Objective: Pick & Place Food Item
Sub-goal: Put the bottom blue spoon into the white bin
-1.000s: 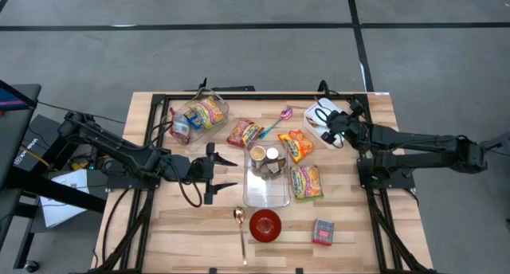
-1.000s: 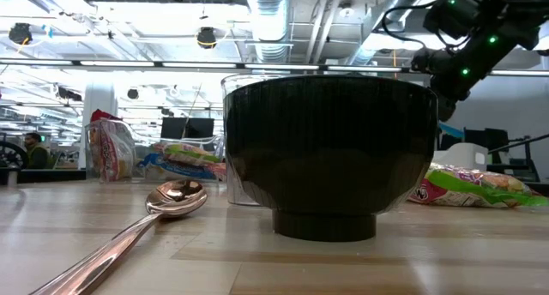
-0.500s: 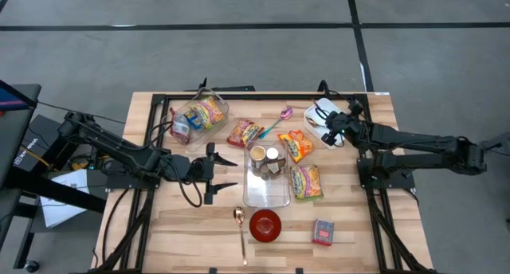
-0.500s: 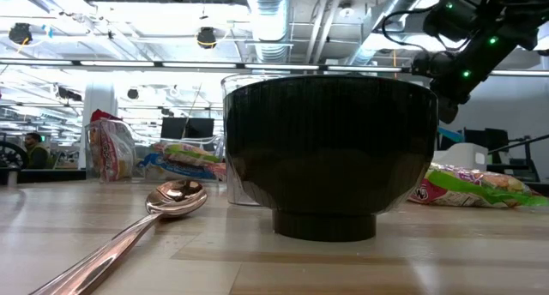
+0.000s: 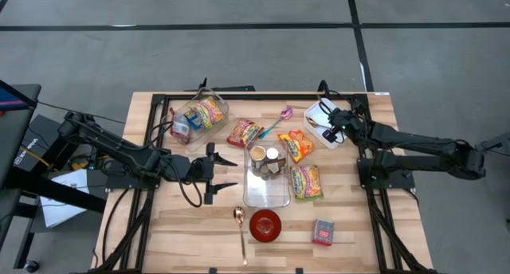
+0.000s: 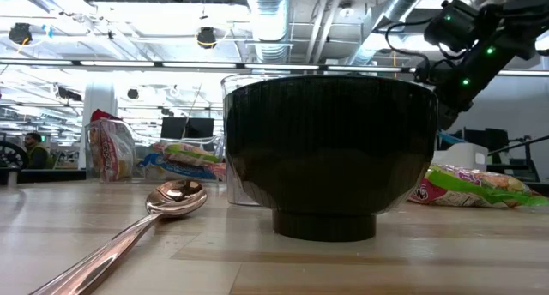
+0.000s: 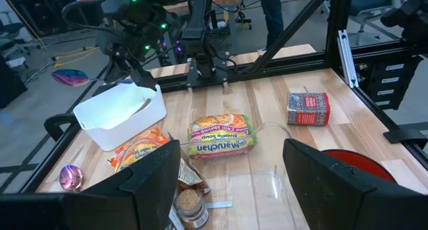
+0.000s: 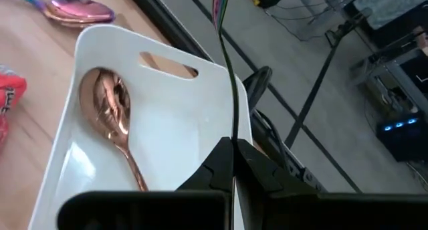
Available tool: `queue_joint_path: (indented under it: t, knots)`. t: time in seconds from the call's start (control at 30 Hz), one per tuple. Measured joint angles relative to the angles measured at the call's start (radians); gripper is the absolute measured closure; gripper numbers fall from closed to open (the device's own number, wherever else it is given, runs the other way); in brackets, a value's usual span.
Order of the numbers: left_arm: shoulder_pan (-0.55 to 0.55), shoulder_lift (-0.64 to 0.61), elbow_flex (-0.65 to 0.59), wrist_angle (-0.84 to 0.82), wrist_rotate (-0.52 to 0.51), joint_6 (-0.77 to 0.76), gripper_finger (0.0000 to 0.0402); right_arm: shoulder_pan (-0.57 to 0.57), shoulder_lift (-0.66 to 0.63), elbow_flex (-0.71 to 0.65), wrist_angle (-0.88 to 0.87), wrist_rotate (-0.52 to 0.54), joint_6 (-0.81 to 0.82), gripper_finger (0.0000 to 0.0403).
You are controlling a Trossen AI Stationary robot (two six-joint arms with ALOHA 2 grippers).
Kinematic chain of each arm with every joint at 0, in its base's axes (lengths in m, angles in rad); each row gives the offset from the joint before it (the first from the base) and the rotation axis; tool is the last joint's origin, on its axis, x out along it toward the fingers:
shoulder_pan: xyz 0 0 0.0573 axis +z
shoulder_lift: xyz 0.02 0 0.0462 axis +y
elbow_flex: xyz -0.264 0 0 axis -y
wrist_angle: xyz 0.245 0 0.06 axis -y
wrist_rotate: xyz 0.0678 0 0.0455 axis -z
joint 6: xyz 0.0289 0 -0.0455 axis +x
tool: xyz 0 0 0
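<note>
R gripper (image 5: 329, 124) over white bin (image 5: 317, 115), fingers pinched on a rainbow-coloured spoon.
Next: release the spoon into the bin; L gripper (image 5: 225, 172) waits wide.

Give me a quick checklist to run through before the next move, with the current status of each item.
1. Left claw open and empty: ok. It hovers left of the clear container, nothing between its fingers.
2. Right claw free to pick: not ok. It is shut, above the white bin.
3. White bin contents known: ok. A copper spoon lies inside.
4. Food items reachable: ok. The Maruchan noodle packet and the orange packet lie flat on the table beside the clear container.
5. Red bowl empty: ok, nothing shows in it from above.
6. Which food item is the target: cannot tell.
</note>
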Motion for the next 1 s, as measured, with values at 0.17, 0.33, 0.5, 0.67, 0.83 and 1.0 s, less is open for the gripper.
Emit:
queue_joint_path:
  t: [0.17,0.33,0.5,0.67,0.83,1.0]
  knots:
    - [0.0,0.0,0.0,0.0,0.0,0.0,0.0144,-0.02,0.001,-0.037,0.033,0.0,0.0,0.0403]
    - [0.0,0.0,0.0,0.0,0.0,0.0,0.0144,-0.04,0.001,-0.051,0.047,0.0,-0.002,0.0403]
    - [0.0,0.0,0.0,0.0,0.0,0.0,0.0144,-0.039,0.001,-0.055,0.045,-0.021,-0.003,0.0403]
    - [0.0,0.0,0.0,0.0,0.0,0.0,0.0144,-0.039,0.001,-0.055,0.039,-0.029,-0.013,0.0403]
    - [0.0,0.0,0.0,0.0,0.0,0.0,0.0144,-0.038,0.006,-0.054,0.039,-0.042,-0.026,0.0403]
    - [0.0,0.0,0.0,0.0,0.0,0.0,0.0144,-0.039,0.056,-0.054,0.042,-0.045,-0.039,0.0403]
